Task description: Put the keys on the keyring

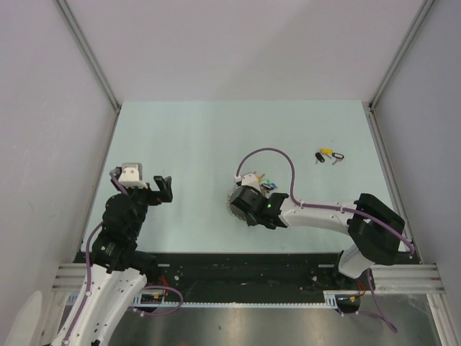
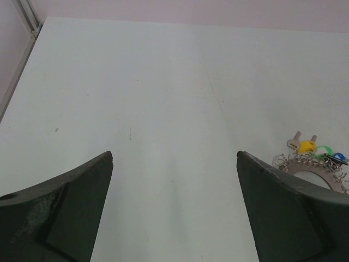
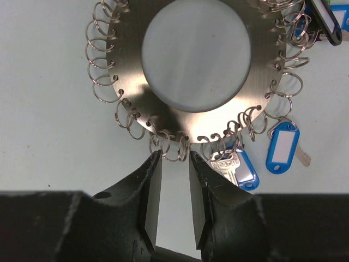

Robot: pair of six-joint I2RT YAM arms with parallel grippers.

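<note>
Your right gripper (image 3: 173,159), narrowed to a slit and clearly holding nothing, sits at the rim of the keyring (image 3: 125,98) just ahead. Closing may snag a small loop (image 3: 175,148) and drag the ring. A key lies right beside it. Your left gripper (image 2: 174,207) gapes empty.

Left gripper (image 2: 174,158) jaws wide apart, fingers (image 2: 71,207) at 7 and 5 o'clock, only bare table (image 2: 163,82) between them. Keyring (image 2: 313,166) at 4 o'clock, lower part hidden behind the right-hand finger. Yellow tag (image 2: 307,146), green tag (image 2: 325,148) and blue tag (image 2: 339,157) along its top edge. Frame post (image 2: 27,16) at 11 o'clock.
</note>
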